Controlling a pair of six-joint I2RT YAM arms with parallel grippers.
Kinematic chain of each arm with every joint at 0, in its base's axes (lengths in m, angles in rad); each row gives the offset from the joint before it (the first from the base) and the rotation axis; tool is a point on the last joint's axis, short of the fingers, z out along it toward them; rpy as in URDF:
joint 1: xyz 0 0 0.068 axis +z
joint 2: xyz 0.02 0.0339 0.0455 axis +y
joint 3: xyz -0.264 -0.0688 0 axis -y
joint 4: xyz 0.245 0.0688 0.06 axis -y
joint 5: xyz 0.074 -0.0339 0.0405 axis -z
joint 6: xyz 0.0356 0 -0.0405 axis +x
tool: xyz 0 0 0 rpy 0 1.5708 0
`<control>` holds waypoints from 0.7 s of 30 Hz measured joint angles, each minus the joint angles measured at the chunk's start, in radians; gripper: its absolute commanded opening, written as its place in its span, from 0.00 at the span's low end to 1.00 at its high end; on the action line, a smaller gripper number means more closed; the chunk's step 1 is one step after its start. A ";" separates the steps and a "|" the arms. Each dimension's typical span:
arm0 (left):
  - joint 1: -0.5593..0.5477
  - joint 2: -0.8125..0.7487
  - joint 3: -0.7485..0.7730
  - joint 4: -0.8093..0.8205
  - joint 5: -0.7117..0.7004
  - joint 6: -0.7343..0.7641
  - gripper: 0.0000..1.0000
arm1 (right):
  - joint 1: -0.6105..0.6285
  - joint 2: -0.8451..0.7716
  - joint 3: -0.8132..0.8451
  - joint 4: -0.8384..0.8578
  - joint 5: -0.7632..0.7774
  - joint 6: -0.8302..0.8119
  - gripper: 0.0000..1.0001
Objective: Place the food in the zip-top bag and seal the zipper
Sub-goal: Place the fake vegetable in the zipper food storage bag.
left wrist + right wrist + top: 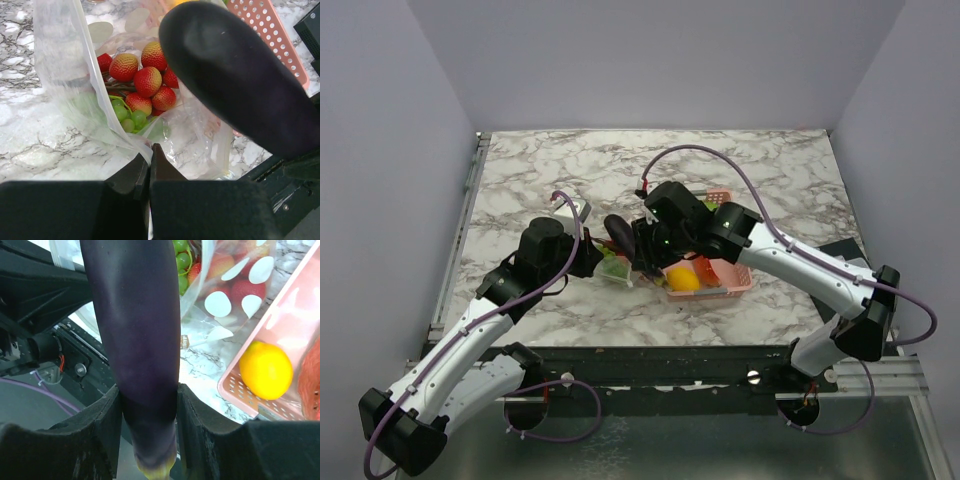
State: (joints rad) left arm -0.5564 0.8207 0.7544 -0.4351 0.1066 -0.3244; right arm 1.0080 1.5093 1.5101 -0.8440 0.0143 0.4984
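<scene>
- Lying crosswise between the right gripper's (148,412) fingers, the dark purple eggplant (135,335) sticks out on both sides of them, and its far end is over the zip-top bag (65,60).
- The right jaws are partly apart and clamped on the eggplant's sides near its pale tip.
- The left gripper (149,165) is closed, pinching the bag's clear edge (only a thin fold of film shows between the fingers).
- The bag lies on the marble table (30,130) just ahead of that hand, with strawberries (147,80) and green grapes (127,115) inside.
- A lemon (265,370) sits in the pink basket (295,325) beside the bag.
</scene>
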 measured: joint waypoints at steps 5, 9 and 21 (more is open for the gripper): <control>0.000 -0.001 0.000 0.000 0.000 0.000 0.00 | 0.001 0.082 0.074 -0.039 -0.040 0.024 0.16; 0.000 -0.007 0.000 0.000 0.000 0.000 0.00 | 0.001 0.161 0.117 -0.072 -0.052 0.034 0.26; 0.000 -0.019 0.000 0.000 0.000 0.000 0.00 | 0.001 0.229 0.180 -0.084 -0.045 0.079 0.65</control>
State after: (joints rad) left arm -0.5568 0.8021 0.7544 -0.4351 0.1070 -0.3248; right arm 1.0088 1.7378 1.6901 -0.9279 -0.0307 0.5777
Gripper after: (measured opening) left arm 0.003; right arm 0.632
